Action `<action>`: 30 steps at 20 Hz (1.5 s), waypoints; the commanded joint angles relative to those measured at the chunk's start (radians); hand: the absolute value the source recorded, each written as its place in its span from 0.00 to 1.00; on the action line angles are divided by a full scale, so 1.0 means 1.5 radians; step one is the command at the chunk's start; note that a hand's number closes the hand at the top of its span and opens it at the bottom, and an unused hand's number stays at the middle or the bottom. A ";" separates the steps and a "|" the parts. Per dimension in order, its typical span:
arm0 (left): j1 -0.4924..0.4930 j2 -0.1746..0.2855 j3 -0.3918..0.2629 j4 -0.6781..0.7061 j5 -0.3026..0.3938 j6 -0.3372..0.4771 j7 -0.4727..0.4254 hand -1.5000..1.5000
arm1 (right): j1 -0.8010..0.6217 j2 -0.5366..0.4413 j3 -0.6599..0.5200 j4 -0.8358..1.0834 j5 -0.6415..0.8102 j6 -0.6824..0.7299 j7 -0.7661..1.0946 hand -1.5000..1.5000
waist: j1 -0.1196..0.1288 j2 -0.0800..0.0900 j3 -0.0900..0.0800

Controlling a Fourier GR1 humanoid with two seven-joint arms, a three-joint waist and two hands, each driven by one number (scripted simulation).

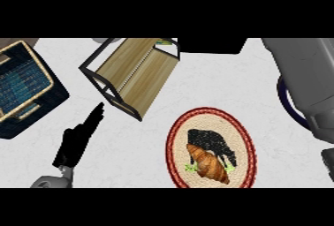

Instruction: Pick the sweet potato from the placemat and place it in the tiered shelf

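The sweet potato (pixel 209 164), orange-brown and tapered, lies on the lower half of a round woven placemat (pixel 243 132) with a red rim, right of centre. A black speckled patch (pixel 210 141) on the mat touches its upper end. The tiered shelf (pixel 134 73), wooden boards in a black frame, lies up and to the left of the mat. My left hand (pixel 77 141) shows at lower left, its fingers straight and pointing toward the shelf's near corner, holding nothing. My right forearm (pixel 305 84) fills the right edge. A dark piece (pixel 328 164) at the edge below it may be the right hand.
A woven basket (pixel 34 62) with a blue lining stands at the far left. A black block (pixel 212 45) sits at the top edge behind the shelf. A dark blue ring (pixel 287 103) shows beside the right forearm. The counter is pale marble.
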 commanded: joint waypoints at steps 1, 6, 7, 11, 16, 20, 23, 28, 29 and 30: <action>0.002 -0.026 -0.023 -0.015 -0.021 0.021 0.022 0.50 | -0.088 0.042 -0.011 0.092 0.025 -0.056 0.025 1.00 | 0.003 0.001 0.000; -0.017 0.007 0.015 -0.019 0.009 -0.013 0.029 0.50 | -0.137 0.075 -0.027 0.197 0.033 -0.095 0.015 1.00 | 0.012 0.006 0.000; -0.034 -0.008 0.002 0.000 -0.006 -0.002 0.024 0.50 | -0.152 0.077 -0.020 0.210 0.048 -0.115 0.008 1.00 | 0.015 0.010 -0.001; -0.029 -0.007 -0.001 0.010 -0.017 -0.002 0.002 0.50 | -0.187 0.115 -0.006 0.243 0.071 -0.147 -0.001 1.00 | 0.022 0.011 -0.001; -0.033 -0.006 -0.001 0.018 -0.007 -0.019 0.006 0.50 | -0.217 0.156 0.002 0.295 0.086 -0.146 0.002 1.00 | 0.034 0.017 -0.002; -0.036 -0.031 -0.021 0.013 -0.023 -0.002 -0.003 0.50 | -0.218 0.174 0.010 0.331 0.102 -0.164 0.002 1.00 | 0.045 0.022 -0.002; -0.030 -0.015 -0.014 -0.006 -0.013 -0.019 0.011 0.50 | -0.206 0.183 0.020 0.353 0.114 -0.154 -0.017 1.00 | 0.044 0.019 -0.001; -0.028 -0.018 -0.019 0.005 -0.023 -0.014 -0.007 0.50 | -0.177 0.212 -0.123 0.394 -0.038 -0.027 0.007 0.00 | 0.052 0.028 0.000; -0.050 -0.032 -0.029 0.003 -0.023 -0.014 0.010 0.50 | -0.193 0.212 -0.144 0.403 -0.066 0.007 0.028 0.00 | 0.056 0.024 -0.001; -0.048 -0.025 -0.021 0.006 -0.021 -0.015 -0.001 0.50 | -0.193 0.212 -0.161 0.411 -0.082 0.016 0.039 0.00 | 0.067 0.028 -0.001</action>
